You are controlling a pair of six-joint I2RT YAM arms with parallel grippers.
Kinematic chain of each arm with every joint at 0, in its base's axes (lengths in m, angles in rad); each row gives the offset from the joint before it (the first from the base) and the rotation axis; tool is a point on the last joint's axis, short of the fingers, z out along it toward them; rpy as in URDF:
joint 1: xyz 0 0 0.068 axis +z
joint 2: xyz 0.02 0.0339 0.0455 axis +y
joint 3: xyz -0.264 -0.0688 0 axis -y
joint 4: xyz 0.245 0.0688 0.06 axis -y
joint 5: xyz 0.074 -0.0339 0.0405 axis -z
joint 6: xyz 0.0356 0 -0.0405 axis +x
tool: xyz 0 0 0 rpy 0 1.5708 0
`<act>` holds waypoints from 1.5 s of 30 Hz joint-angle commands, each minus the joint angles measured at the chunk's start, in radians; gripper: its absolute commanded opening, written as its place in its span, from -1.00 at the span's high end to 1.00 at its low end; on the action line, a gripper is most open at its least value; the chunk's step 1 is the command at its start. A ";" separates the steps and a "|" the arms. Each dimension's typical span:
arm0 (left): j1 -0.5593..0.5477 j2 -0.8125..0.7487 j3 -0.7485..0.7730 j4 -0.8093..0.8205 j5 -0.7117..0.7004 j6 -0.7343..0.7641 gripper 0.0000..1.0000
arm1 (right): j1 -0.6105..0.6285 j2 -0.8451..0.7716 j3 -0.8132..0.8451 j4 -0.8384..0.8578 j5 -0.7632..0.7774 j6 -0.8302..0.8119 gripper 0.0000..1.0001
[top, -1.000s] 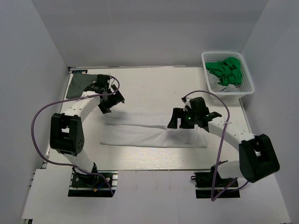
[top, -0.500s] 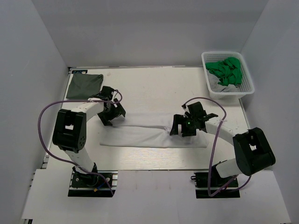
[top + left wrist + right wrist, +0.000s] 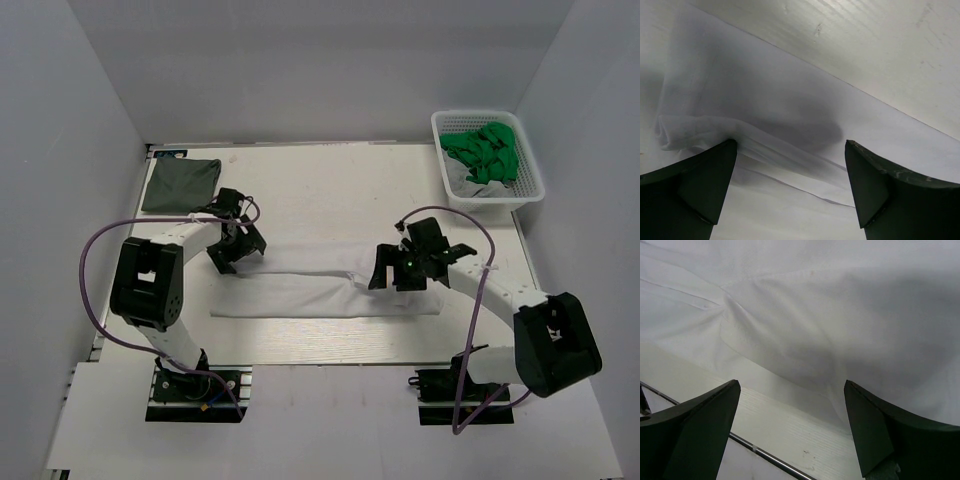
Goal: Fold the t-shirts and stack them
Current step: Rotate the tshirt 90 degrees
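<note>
The white t-shirt (image 3: 310, 285) lies folded into a long strip across the middle of the table. The dark grey-green t-shirt (image 3: 182, 184) lies folded at the far left corner. My left gripper (image 3: 237, 250) is open just above the strip's far left corner; in the left wrist view the white cloth (image 3: 765, 110) and its layered edge lie between the fingers (image 3: 705, 185). My right gripper (image 3: 400, 272) is open low over the strip's right part; in the right wrist view the white cloth (image 3: 840, 315) and its edge lie between the fingers (image 3: 880, 430).
A white basket (image 3: 535, 183) with green cloth (image 3: 485, 150) and some white cloth stands at the far right corner. A metal rail (image 3: 755, 450) marks the table's edge in the right wrist view. White walls enclose the table.
My left gripper moved from near the grey-green shirt down onto the strip's left corner. My right gripper shifted a little lower over the strip's right part. The strip has flattened slightly.
</note>
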 commanded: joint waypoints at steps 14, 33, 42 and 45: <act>-0.058 -0.114 -0.213 -0.105 0.096 -0.167 -1.00 | -0.109 0.308 0.089 0.149 -0.059 0.061 -0.81; -0.418 0.203 0.172 -0.177 0.331 -0.257 -1.00 | -0.126 1.127 1.254 0.077 -0.090 -0.025 -0.81; -0.532 0.316 0.359 -0.183 0.377 -0.414 -1.00 | -0.117 1.268 1.433 0.108 -0.039 0.032 -0.81; -0.555 0.325 0.381 -0.218 0.376 -0.434 -1.00 | -0.115 1.268 1.449 0.113 -0.010 0.024 -0.81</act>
